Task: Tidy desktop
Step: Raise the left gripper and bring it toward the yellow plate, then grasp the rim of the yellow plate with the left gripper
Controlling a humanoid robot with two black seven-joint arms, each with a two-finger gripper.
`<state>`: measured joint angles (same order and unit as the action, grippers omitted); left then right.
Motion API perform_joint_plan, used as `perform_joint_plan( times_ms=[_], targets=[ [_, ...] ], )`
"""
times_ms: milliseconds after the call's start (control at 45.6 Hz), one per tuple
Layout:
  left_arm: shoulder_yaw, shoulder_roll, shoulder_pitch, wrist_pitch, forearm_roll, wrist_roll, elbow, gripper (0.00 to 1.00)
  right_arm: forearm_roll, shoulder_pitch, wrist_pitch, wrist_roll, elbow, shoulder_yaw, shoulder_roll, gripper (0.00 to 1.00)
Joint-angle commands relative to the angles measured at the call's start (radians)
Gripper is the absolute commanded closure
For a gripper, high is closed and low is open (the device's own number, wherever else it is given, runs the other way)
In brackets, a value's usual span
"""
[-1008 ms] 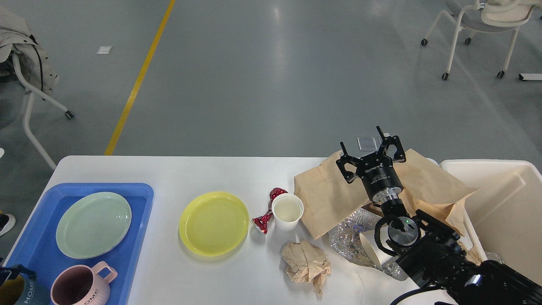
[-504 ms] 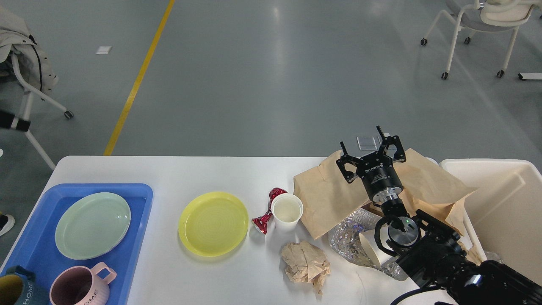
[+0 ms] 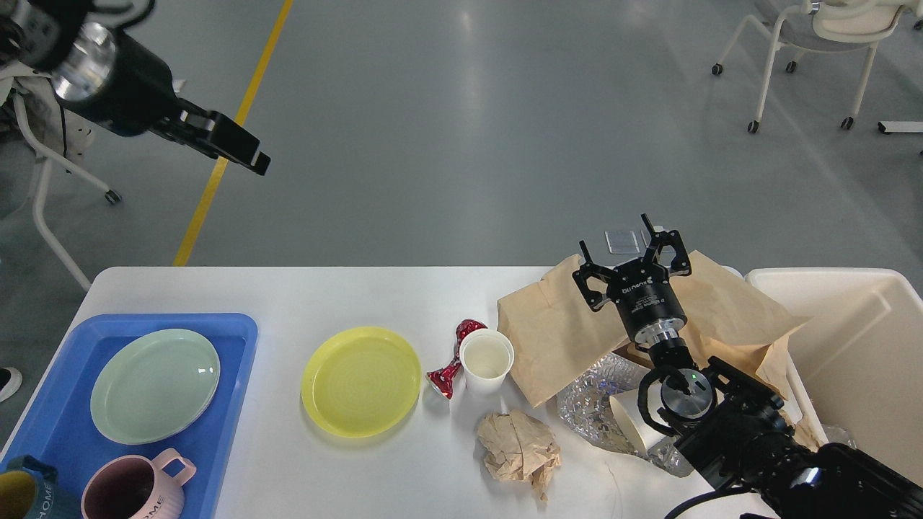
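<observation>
Change: left tool (image 3: 249,155) newly in view, raised past bench (image 3: 288,295) far-left corner, opening unclear | right tool (image 3: 629,258) unmoved over bag (image 3: 555,331), spread, empty | yellow plate (image 3: 360,380) mid-bench likely next.

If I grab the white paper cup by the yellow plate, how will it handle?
The cup looks empty, so probably very light. Its walls look thin and may crush under a hard squeeze. It stands upright, tall for its base, touching a red wrapper; a side nudge would likely tip it.
</observation>
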<state>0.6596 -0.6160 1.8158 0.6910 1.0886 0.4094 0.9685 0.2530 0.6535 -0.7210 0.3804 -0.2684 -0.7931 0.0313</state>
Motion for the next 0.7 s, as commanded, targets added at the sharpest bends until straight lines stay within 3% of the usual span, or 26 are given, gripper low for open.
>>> perform_joint_plan(
  times_ms=[0,329,679],
  targets=[
    [-0.002,0.058,-0.145,-0.111,-0.009,-0.076,0.003,0.25,0.000,0.000,0.000,0.000,0.000,0.000,0.001,0.00],
    [0.006,0.114,-0.414,-0.298,-0.004,-0.210,-0.011,0.25,0.000,0.000,0.000,0.000,0.000,0.000,-0.001,0.00],
    [0.008,0.202,-0.573,-0.387,-0.004,-0.241,-0.131,0.28,-0.001,0.000,0.000,0.000,0.000,0.000,-0.001,0.00]
  ],
)
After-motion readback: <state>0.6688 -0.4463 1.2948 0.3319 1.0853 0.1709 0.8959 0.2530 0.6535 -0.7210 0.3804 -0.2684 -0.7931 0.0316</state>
